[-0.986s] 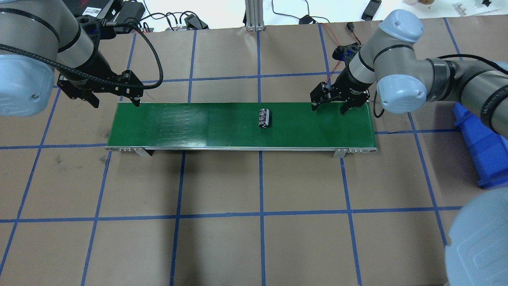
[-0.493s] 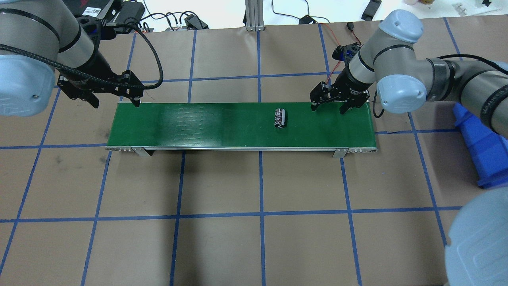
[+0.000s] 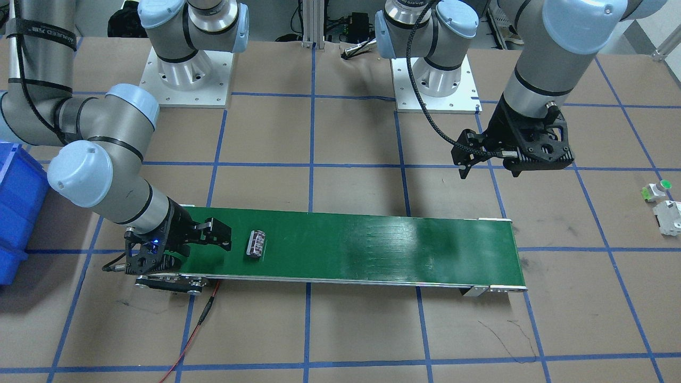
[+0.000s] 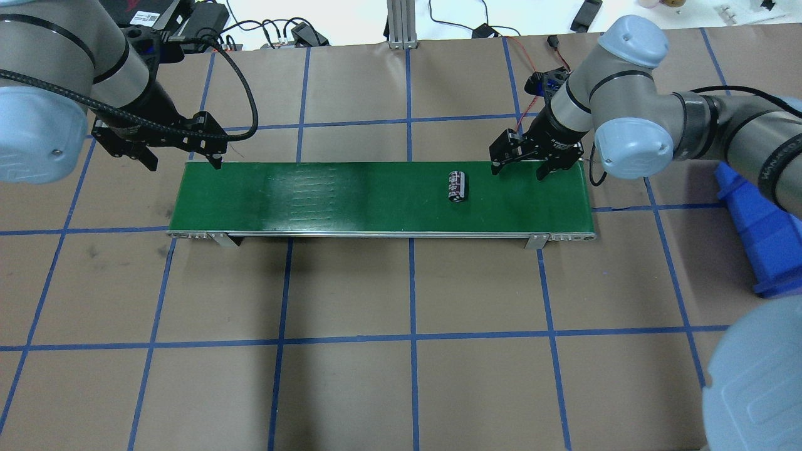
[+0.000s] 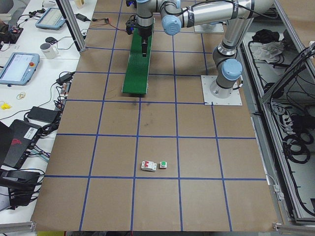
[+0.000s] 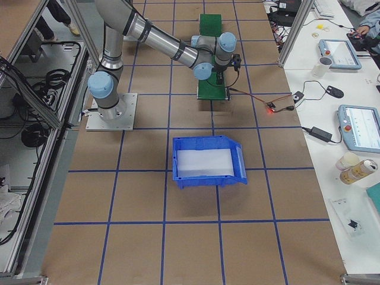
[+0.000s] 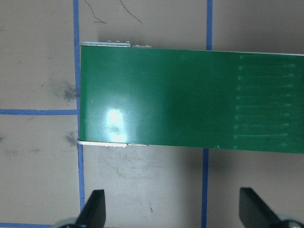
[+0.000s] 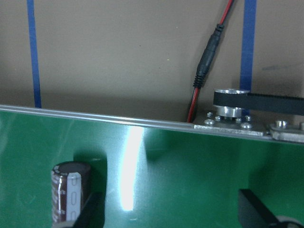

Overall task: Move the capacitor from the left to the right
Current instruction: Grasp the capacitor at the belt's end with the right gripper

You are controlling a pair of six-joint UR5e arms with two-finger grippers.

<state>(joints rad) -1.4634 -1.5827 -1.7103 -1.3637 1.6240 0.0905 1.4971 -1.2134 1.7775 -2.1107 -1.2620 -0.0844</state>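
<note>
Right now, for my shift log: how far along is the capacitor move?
Done: the capacitor lies on the green conveyor belt, right of its middle. In hand: nothing; both the right claw and left claw hang open, empty. Left: probably the right claw's grasp.

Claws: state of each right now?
Left claw: open, empty.
Right claw: open, empty; capacitor lies beside it, ungrasped.
</note>
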